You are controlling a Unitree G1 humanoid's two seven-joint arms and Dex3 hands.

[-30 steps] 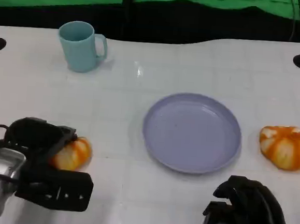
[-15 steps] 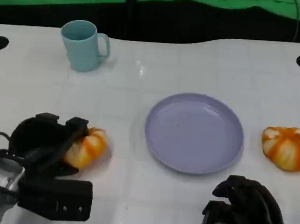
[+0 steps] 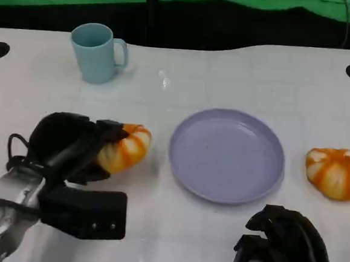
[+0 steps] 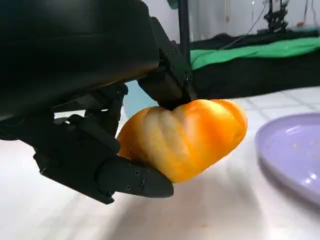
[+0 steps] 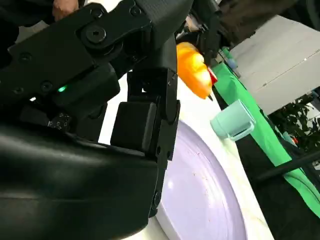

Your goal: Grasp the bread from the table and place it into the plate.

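Left of the plate point(image 3: 226, 154), bread point(image 3: 124, 149) clamped in left hand point(image 3: 70, 147) fingers (lifted off table).

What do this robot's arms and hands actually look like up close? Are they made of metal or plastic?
The material can't be told from the pictures. The left forearm is a silver cylinder with a thin black cable looping beside it and a boxy black block at the wrist. The left hand is matte black, with a rounded shell and chunky jointed fingers held by small screws. The right hand is the same black; a small green light glows on its casing.
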